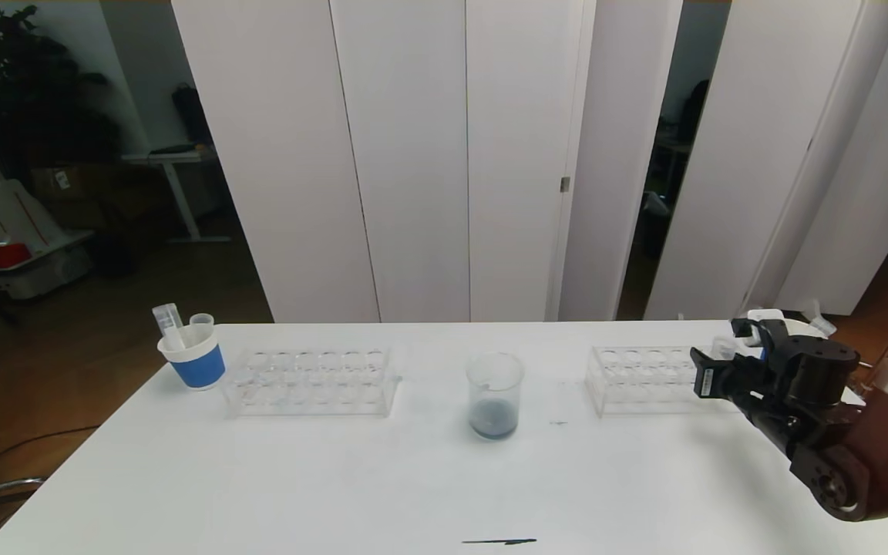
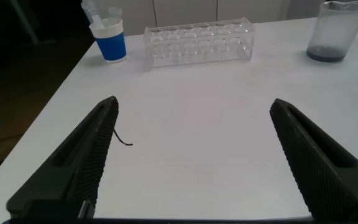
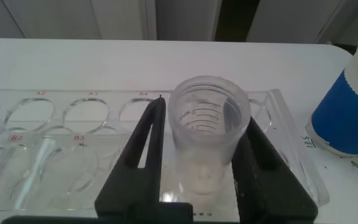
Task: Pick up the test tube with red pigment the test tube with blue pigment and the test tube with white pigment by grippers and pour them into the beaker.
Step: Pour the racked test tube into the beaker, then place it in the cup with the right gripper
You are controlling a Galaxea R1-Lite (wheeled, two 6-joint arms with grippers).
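The beaker [image 1: 496, 395] stands mid-table with a little dark blue-grey liquid in it; it also shows in the left wrist view [image 2: 334, 31]. My right gripper [image 1: 725, 356] is at the right end of the right clear rack [image 1: 637, 378]. In the right wrist view its fingers [image 3: 145, 149] are closed on the test tube with white pigment [image 3: 209, 134], which stands upright in an end hole of the rack [image 3: 55, 155] with cream-white liquid at its bottom. My left gripper [image 2: 194, 104] is open and empty above bare table. No tube with red or blue pigment shows.
An empty clear rack [image 1: 309, 381] stands left of the beaker. A blue-banded paper cup [image 1: 193, 356] with empty tubes is at the far left. Another blue-banded cup [image 3: 347, 106] stands just beyond the right rack's end. A dark streak [image 1: 499, 542] lies near the front edge.
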